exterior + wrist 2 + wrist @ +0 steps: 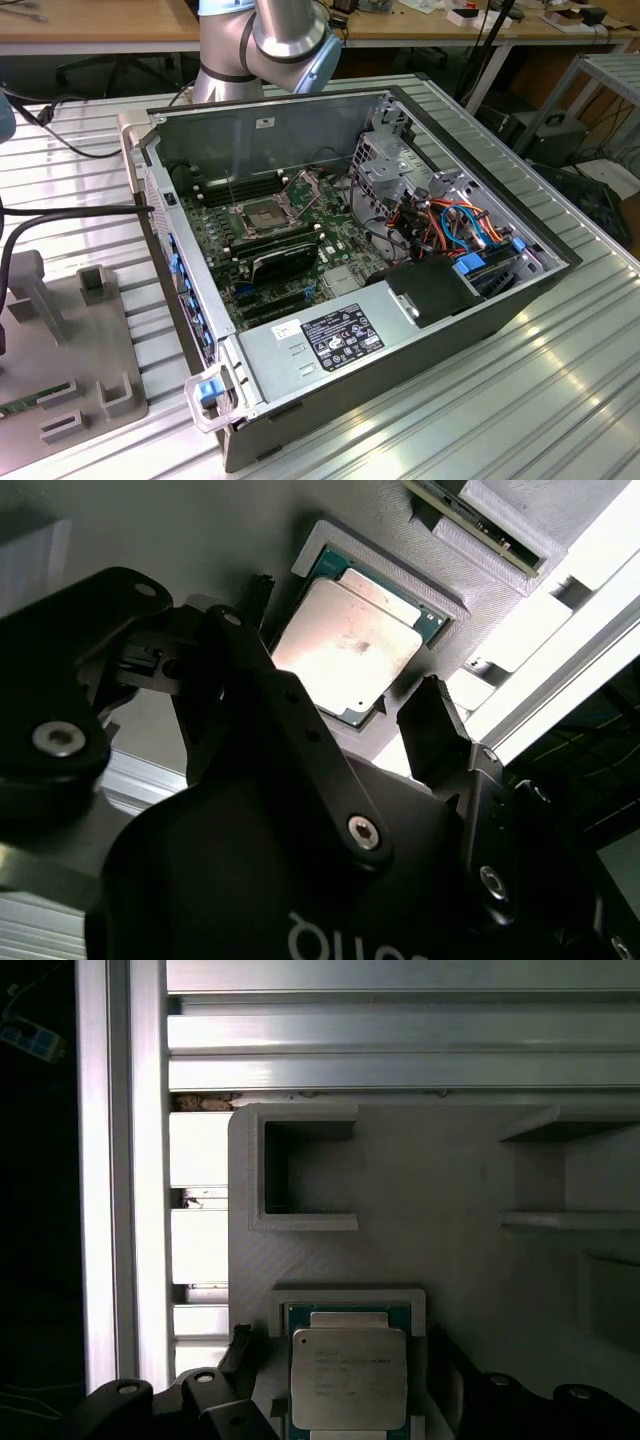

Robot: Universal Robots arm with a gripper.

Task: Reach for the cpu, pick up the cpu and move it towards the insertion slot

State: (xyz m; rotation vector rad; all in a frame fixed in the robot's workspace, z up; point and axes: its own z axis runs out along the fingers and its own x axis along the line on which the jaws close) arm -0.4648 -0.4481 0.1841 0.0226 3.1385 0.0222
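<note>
Gripper: in both wrist views you see the gripper low over the grey fixture plate.
Fingers: the two dark fingers are spread wide, one on each side of the cpu. They grip nothing, and you cannot tell whether either tip touches the chip's edge.
Cpu: the cpu lies flat in a shallow square pocket of the plate, its pale metal face up and its green rim showing. It sits between the fingers and is not lifted.
Fixture plate: in the exterior view it lies on the ribbed aluminium table at the exterior view's left, beside the computer case, with grey blocks standing on it.
Insertion slot: the insertion slot is on the green motherboard inside the open computer case. It is a silver frame around a dark centre, well apart from the plate.
Arm: the grey and blue arm rises at the far side of the case.
</note>
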